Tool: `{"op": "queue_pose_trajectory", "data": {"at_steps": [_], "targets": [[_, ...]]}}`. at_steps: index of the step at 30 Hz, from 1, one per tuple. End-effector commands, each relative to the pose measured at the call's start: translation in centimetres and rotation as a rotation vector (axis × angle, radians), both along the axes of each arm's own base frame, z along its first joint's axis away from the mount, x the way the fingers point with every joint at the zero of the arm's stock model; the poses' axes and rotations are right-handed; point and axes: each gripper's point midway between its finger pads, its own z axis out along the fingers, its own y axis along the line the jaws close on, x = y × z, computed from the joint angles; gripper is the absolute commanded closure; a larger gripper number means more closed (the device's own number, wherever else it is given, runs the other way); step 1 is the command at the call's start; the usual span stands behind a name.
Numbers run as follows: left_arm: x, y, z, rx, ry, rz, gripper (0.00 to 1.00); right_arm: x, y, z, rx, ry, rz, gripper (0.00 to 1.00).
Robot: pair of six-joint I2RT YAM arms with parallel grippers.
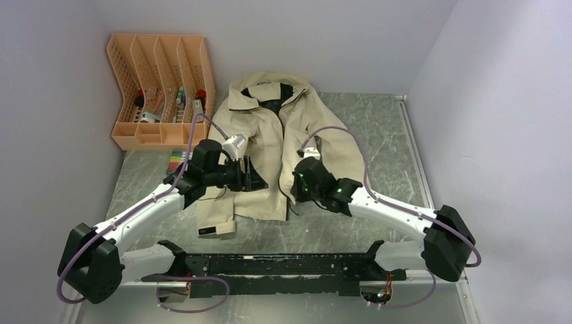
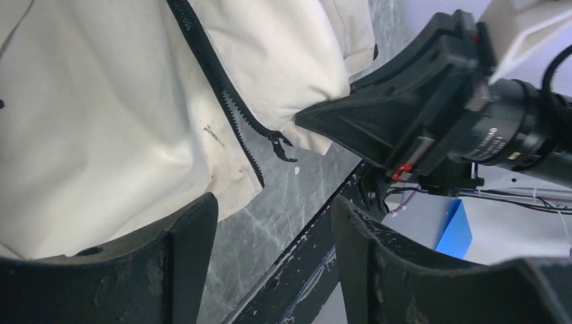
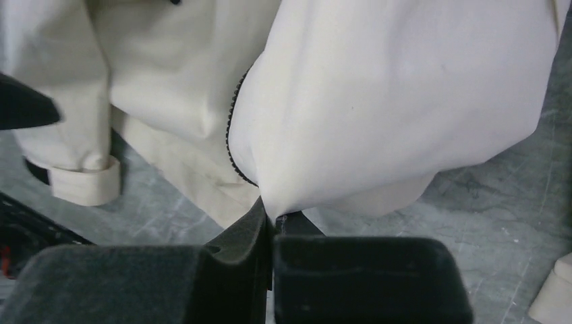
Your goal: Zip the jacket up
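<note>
from the overhead camera i see the jacket point(image 1: 270, 135) lying flat on the grey marbled table point(image 1: 384, 135), collar toward the far wall and hem toward the arm bases. an orange file rack point(image 1: 162, 88) stands at the far left, just beside the jacket's shoulder. both arms reach in over the lower half of the garment, one on each side of the front opening.

my right gripper point(image 3: 273, 219) is clenched. its wrist camera shows the two fingers pressed together with the bottom corner of the cream front panel pinched between their tips, and the fabric bulges up and away from the pinch. a line of dark zipper point(image 2: 222, 88) teeth curves along the edge of that panel. a folded sleeve cuff point(image 3: 84, 185) lies on the table to the left in that view.

my left gripper point(image 2: 273, 216) is released, fingers standing apart with only table and the hem edge showing between them. it hovers near the hem of the other panel and touches no cloth that i can make out. from its camera the two rows of teeth part near the hem, and the small dark zipper pull point(image 2: 283, 150) hangs at the lower end, just beside the right gripper's tip.
</note>
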Motion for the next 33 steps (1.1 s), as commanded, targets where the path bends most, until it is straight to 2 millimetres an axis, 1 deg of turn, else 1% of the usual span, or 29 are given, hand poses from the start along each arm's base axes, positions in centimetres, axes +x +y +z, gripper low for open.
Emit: {"op": "queue_pose_trajectory", "data": {"at_steps": [1, 5, 8, 11, 13, 18, 22, 27, 33], "targets": [[-0.1, -1.4, 1.5, -0.097, -0.038, -0.036, 0.32, 0.9, 1.5, 3.7, 0.149, -0.097, 0.018, 1.00], [-0.1, -1.9, 1.6, -0.147, -0.045, -0.043, 0.32, 1.4, 2.1, 5.5, 0.287, -0.118, 0.048, 1.00], [-0.4, -2.3, 2.0, -0.210, -0.048, -0.055, 0.32, 1.7, 2.3, 6.5, 0.419, -0.094, 0.071, 1.00], [-0.5, -2.6, 2.1, -0.266, -0.058, -0.049, 0.32, 1.6, 2.5, 6.8, 0.496, -0.061, 0.109, 1.00], [-0.3, -2.8, 2.1, -0.290, -0.055, -0.049, 0.33, 1.1, 2.9, 6.8, 0.531, -0.048, 0.143, 1.00], [-0.1, -3.9, 2.3, -0.373, -0.032, -0.079, 0.35, 0.1, 3.3, 7.7, 0.624, -0.051, 0.197, 1.00], [0.0, -4.4, 2.5, -0.420, -0.038, -0.098, 0.36, -0.3, 3.3, 8.3, 0.654, -0.053, 0.218, 1.00], [0.0, -4.9, 2.2, -0.440, -0.021, -0.116, 0.38, -0.3, 2.5, 9.1, 0.670, -0.070, 0.212, 1.00], [-0.3, -5.6, 1.3, -0.477, 0.023, -0.157, 0.41, -0.6, 2.3, 8.6, 0.686, -0.061, 0.224, 1.00]]}}
